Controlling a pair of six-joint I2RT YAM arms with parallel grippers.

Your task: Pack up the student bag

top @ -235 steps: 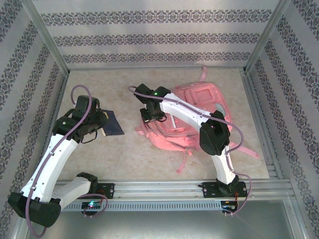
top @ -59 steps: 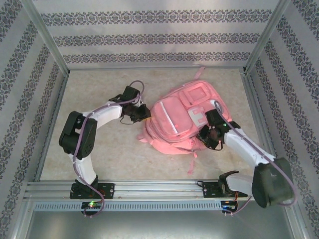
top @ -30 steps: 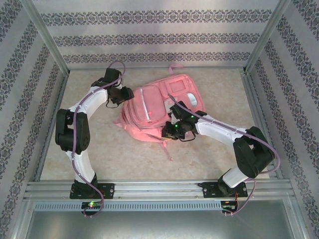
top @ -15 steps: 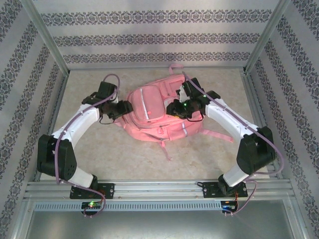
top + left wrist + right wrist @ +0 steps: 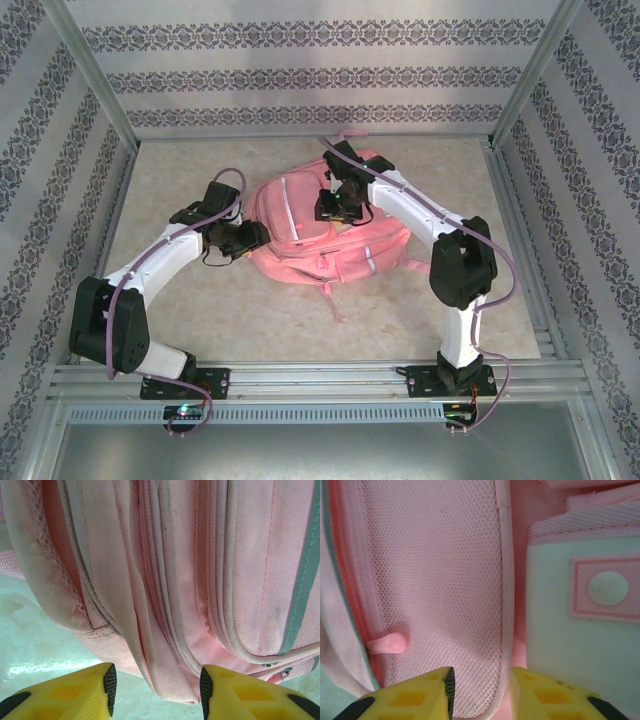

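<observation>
**Top external view.** The student bag (image 5: 300, 240), a large pink fabric backpack, lies flat on the beige marbled surface (image 5: 280, 320), near its middle and between the two arms. A pale reflective strip (image 5: 285, 213) runs along the bag's front panel, and a pink strap (image 5: 430, 268) trails off its right side onto the surface. The left end effector (image 5: 258, 237) sits low at the bag's left edge. The right end effector (image 5: 333, 208) is over the bag's upper middle part, pointing down. Walls with patterned bands (image 5: 300, 75) enclose the surface.

**Left wrist view.** The left end effector (image 5: 156, 687) has its yellow fingers (image 5: 75, 695) spread wide apart. The seamed lower edge of the bag (image 5: 200, 580) hangs just in front of the gap, with the surface (image 5: 40, 645) beneath. A grey strip (image 5: 300, 580) borders one pocket.

**Right wrist view.** The right end effector (image 5: 481, 690) has its yellow fingers (image 5: 420, 697) apart by a narrower gap. A pink mesh panel of the bag (image 5: 435, 580) and its piped rim lie in line with that gap; contact cannot be told. A pink zip pull (image 5: 387, 644) lies to the left, and a white patch (image 5: 560, 645) carrying a round button (image 5: 607, 588) lies to the right.
</observation>
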